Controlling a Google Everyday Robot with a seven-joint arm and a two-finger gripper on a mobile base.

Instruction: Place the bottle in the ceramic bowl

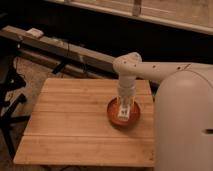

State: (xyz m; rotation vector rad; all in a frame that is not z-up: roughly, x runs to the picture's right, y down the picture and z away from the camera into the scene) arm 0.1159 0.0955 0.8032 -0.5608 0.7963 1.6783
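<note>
The orange-red ceramic bowl (pixel 114 116) sits on the right part of the wooden table (pixel 75 120). The white arm reaches from the right and points straight down over the bowl. The gripper (pixel 124 111) hangs above the bowl's inside. A small white bottle (pixel 123 113) with a printed label shows at the gripper's tip, low over the bowl's middle. I cannot tell whether the bottle touches the bowl.
The robot's white body (pixel 182 125) fills the right side next to the table's right edge. A dark rail with cables (pixel 60 50) runs behind the table. Black stand legs (pixel 10 100) are on the floor at the left.
</note>
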